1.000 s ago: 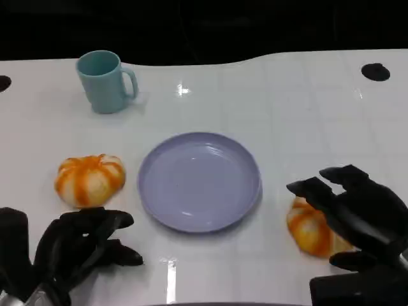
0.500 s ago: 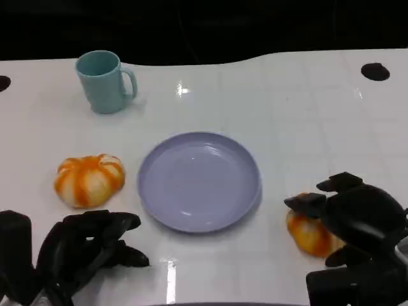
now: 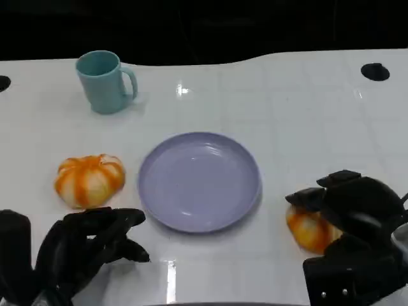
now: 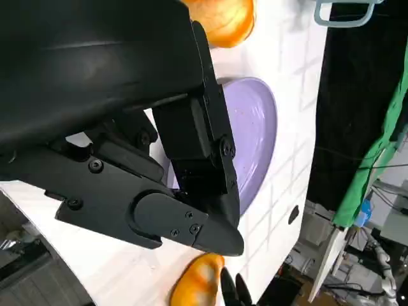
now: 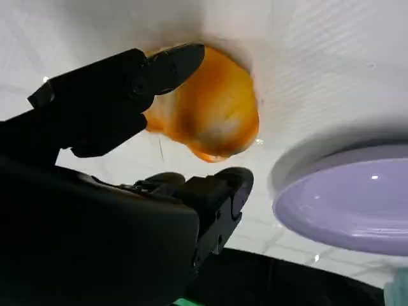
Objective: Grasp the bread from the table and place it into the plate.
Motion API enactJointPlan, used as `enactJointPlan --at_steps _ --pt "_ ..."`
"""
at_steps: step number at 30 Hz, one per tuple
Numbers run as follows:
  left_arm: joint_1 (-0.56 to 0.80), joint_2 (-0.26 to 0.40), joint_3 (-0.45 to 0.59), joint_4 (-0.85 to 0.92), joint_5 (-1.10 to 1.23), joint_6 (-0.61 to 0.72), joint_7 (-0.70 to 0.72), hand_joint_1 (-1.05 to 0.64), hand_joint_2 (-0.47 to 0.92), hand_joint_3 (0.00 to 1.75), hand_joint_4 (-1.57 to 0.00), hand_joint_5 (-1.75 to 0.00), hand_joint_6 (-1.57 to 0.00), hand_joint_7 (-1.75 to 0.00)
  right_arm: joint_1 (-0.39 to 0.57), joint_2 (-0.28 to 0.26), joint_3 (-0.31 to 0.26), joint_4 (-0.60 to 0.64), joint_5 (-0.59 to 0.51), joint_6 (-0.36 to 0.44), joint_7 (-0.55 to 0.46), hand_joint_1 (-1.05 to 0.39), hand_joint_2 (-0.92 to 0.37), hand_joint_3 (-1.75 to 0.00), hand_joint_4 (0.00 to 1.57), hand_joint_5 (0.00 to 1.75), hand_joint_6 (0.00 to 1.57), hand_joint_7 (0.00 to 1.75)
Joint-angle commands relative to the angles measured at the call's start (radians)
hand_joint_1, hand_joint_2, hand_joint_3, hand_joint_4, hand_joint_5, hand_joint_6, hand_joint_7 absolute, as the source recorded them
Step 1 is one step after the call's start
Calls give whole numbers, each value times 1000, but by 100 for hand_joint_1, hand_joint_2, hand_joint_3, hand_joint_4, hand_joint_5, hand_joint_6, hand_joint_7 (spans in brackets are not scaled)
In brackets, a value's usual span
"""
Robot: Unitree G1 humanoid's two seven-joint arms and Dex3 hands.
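Our right hand (image 3: 347, 207) had dropped and reached over the bread (image 3: 308, 229), right of the plate (image 3: 199, 181), but hadn't gripped it yet. It looked soft and light; we'd cup its sides. Left hand (image 3: 83, 245) idled, half-curled and empty.

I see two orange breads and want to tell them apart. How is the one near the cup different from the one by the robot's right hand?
The left bread lies in the open with nothing touching it, while the right bread sits partly covered by the right hand, whose fingers are open over and beside it. The left bread shows its whole striped top; the right bread shows just part of itself. Both are orange and white, and both rest on the table beside the plate.
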Motion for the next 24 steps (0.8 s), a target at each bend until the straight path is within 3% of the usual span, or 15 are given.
enactJointPlan --at_steps 1,2,4,6,7,8,9,10,13,17,24 --pt "25 4 1 -47 -11 30 24 -58 92 13 -93 -127 -140 0 -18 9 -6 66 21 -28 -122 -18 -82 -1 90 25 94 8" --pt "27 4 0 -52 -12 34 25 -58 92 14 -92 -128 -139 0 -18 13 -11 81 35 -44 -153 -15 -83 -1 98 39 104 8" --pt "32 5 -3 -64 -13 40 29 -57 92 15 -89 -132 -138 0 -22 16 -18 110 63 -72 -194 -9 -88 -2 98 99 123 8" --pt "36 7 -6 -74 -14 44 30 -56 92 17 -86 -135 -137 0 -28 10 -15 130 73 -91 -218 -7 -91 -8 99 142 137 13" --pt "37 8 -6 -78 -15 45 30 -55 92 18 -85 -137 -137 0 -30 7 -13 137 74 -97 -226 -7 -87 -19 97 158 136 30" --pt "39 9 -7 -80 -16 47 29 -55 92 19 -84 -138 -136 0 -32 5 -12 142 74 -100 -231 -8 -80 -37 95 166 124 62" --pt "40 8 -7 -84 -18 50 30 -54 92 19 -83 -139 -135 0 -35 4 -10 152 71 -108 -246 -8 -69 -58 94 171 108 97" --pt "41 7 -7 -87 -19 51 31 -54 92 20 -82 -139 -135 0 -37 3 -9 159 69 -114 -257 -8 -63 -69 93 173 100 117" --pt "45 6 -9 -98 -21 59 35 -53 92 20 -81 -141 -134 0 -46 2 -6 186 65 -137 -299 -9 -52 -90 92 174 85 149" --pt "50 4 -11 -115 -21 70 47 -53 92 20 -79 -142 -133 0 -64 6 -1 214 61 -148 -323 -9 -48 -95 90 175 78 159" --pt "59 4 -12 -135 -29 80 49 -51 92 22 -76 -144 -131 0 -100 16 17 273 49 -148 -365 -10 -46 -94 88 175 86 136"
